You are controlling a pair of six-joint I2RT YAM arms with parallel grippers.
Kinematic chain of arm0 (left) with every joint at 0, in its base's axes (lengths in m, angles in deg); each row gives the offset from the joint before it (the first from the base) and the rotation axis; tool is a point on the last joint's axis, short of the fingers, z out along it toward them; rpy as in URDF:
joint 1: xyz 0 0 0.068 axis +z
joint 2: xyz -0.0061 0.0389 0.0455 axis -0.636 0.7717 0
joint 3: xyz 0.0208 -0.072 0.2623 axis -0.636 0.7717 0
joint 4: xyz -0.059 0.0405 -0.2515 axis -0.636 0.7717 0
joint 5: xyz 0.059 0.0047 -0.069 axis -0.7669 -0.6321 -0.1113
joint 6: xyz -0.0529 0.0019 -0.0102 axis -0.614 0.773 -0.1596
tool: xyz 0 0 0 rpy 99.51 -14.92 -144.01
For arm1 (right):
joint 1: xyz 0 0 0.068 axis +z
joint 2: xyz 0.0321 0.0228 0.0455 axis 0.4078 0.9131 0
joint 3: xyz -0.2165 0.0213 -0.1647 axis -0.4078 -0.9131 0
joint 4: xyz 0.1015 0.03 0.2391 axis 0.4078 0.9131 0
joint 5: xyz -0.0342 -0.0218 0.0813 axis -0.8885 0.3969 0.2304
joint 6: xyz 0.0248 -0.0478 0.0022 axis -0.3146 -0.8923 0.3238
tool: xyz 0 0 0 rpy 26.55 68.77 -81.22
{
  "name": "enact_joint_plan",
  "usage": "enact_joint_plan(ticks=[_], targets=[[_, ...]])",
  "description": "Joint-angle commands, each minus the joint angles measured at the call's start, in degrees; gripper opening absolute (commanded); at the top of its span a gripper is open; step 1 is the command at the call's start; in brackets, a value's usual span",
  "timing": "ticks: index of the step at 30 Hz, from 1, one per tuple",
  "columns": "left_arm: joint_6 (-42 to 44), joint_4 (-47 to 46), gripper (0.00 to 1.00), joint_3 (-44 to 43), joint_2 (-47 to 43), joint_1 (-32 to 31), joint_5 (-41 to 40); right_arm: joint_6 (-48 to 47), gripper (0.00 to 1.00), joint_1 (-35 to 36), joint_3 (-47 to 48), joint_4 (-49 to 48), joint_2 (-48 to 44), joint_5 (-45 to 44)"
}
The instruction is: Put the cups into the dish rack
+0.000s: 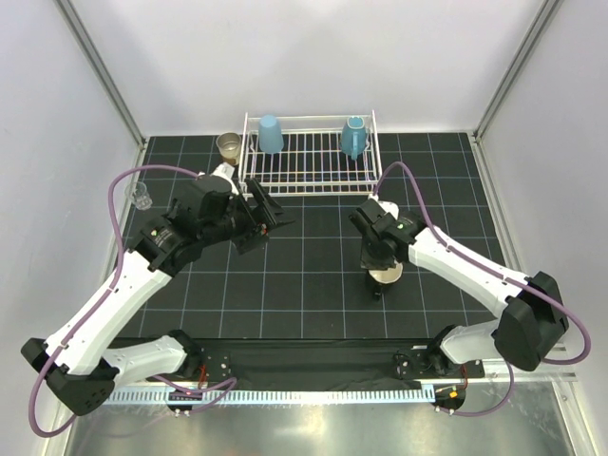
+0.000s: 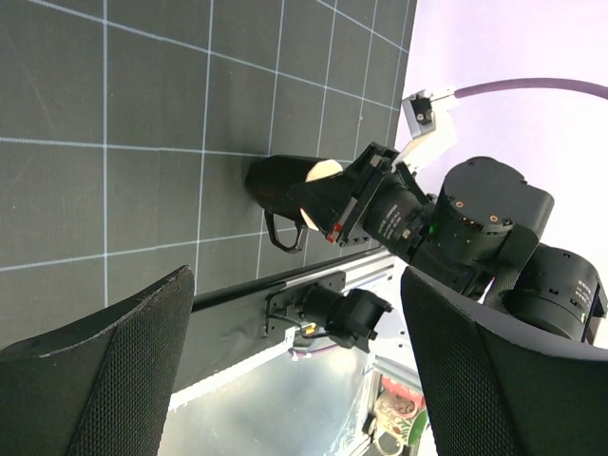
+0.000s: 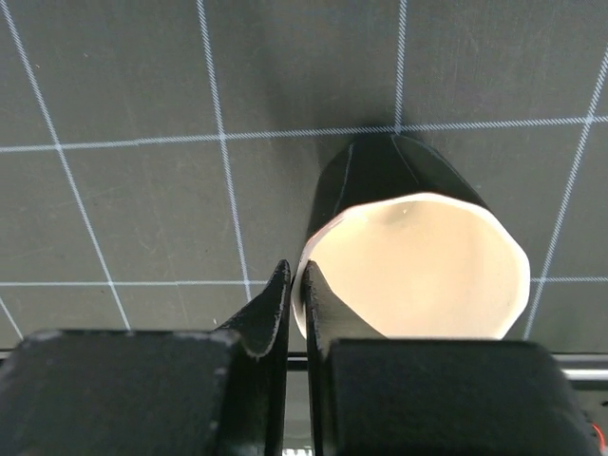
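Mat (image 1: 313, 285); black cup (image 3: 418, 256) in right claw (image 3: 295, 285)

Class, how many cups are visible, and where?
5: blue tumbler and teal mug in the rack, tan cup beside it, clear glass far left, black cup in right gripper.

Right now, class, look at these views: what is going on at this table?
The right gripper is shut on the rim of the black cup, out over the mat. The left gripper hangs open and empty in front of the dish rack. A light blue tumbler and a teal mug are already in the rack; a tan cup and a tiny clear glass sit on the mat left of it.
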Motion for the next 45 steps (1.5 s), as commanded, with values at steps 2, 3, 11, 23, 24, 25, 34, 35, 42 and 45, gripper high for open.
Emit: enact_joint_plan(ticks=[2,3,11,23,24,25,34,35,42,45], targets=[[0.4,0.7,0.86,-1.4,-1.4,0.3,1.0,1.7,0.11,-0.1,-4.3,-0.1,3.4,-1.7],[0.1,0.9,0.86,-1.3,-1.4,0.4,0.9,1.8,0.16,0.0,-4.5,-0.1,3.8,-1.6],[-1.5,0.5,0.85,-1.2,-2.1,0.4,0.9,0.4,0.31,0.0,-4.7,-2.0,8.0,-1.5],[-2.8,-1.8,0.84,-1.5,-2.7,0.3,2.5,-5.4,0.04,0.0,6.4,-1.8,-1.7,1.1],[-3.0,-2.5,0.84,-1.5,-2.6,0.4,3.0,-6.0,0.04,-0.1,8.4,-3.0,-3.3,2.5],[-3.0,-3.3,0.84,-1.5,-2.5,0.3,3.6,-6.5,0.04,-0.1,9.5,-4.1,-4.5,3.3],[-4.4,-11.3,0.81,-2.9,0.3,-0.3,11.8,-2.9,0.04,-8.4,17.9,-20.8,-13.1,22.9],[-4.7,-11.9,0.81,-3.1,0.8,-0.7,12.5,-1.2,0.04,-9.5,17.0,-23.9,-14.0,25.3],[-12.9,-27.1,0.82,1.2,1.3,-5.6,12.3,10.7,0.04,-13.8,9.6,-51.7,-19.6,37.8],[-15.3,-33.4,0.82,2.8,2.3,-7.2,11.8,16.2,0.04,-13.8,8.2,-61.4,-19.8,40.4]])
